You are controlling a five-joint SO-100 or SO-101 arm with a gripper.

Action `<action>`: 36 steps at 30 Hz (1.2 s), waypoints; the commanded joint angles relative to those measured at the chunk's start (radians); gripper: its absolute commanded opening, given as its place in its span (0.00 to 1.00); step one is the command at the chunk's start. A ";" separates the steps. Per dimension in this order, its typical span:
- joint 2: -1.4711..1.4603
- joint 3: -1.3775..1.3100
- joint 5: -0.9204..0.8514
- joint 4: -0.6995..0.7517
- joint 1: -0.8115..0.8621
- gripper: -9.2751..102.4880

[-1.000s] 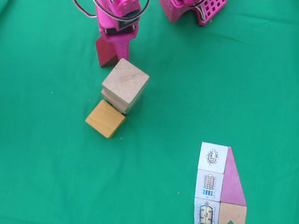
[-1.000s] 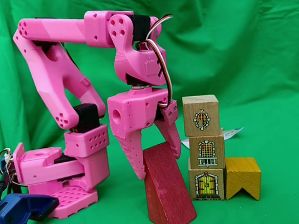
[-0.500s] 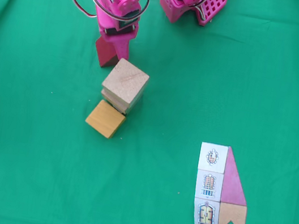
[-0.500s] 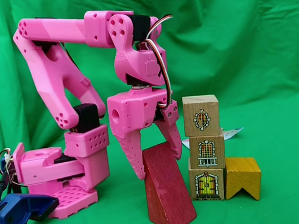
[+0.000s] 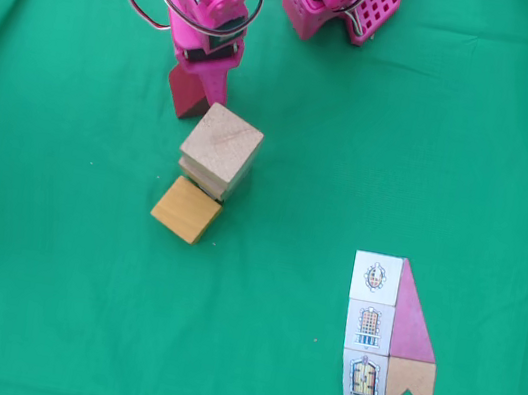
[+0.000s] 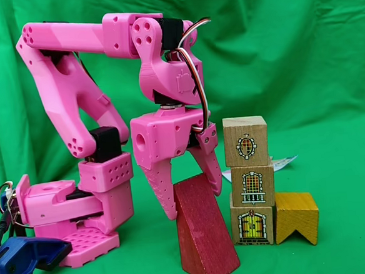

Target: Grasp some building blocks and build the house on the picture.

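- Pink gripper (image 6: pixel 190 202) points straight down over the dark red wedge (image 6: pixel 205 232); jaws spread apart, one finger (image 6: pixel 164 188) on the left of the wedge's top edge, the other on its right, in the side fixed view. Whether the fingers actually touch the wedge, cannot tell.
- From the top-down fixed view the gripper (image 5: pixel 202 71) covers most of the wedge (image 5: pixel 185 93), which sticks out below and to the left of it.
- Wedge stands on the green cloth (image 5: pixel 407 130), upright on a narrow end and leaning a bit.
- Just right of it in the side view: stack of three cubes (image 6: pixel 249 181), printed faces showing, a door at the bottom and a window in the middle.
- Orange-yellow notched block (image 6: pixel 296 215) touches the stack's bottom cube on the right.
- Top-down view: stack (image 5: pixel 219 150) just below the wedge, orange-yellow block (image 5: pixel 186 209) against it, lower left.
- Picture card (image 5: pixel 388 332) lies flat, well apart to the lower right: three white squares in a column, pink triangle, tan notched shape.
- Pink arm base (image 5: pixel 337 2) at the top edge.
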 commanded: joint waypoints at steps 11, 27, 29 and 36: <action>0.023 -0.023 0.008 0.006 0.005 0.38; 0.023 -0.023 0.008 0.006 0.005 0.38; 0.023 -0.023 0.008 0.008 0.005 0.38; 0.023 -0.023 0.008 0.008 0.005 0.28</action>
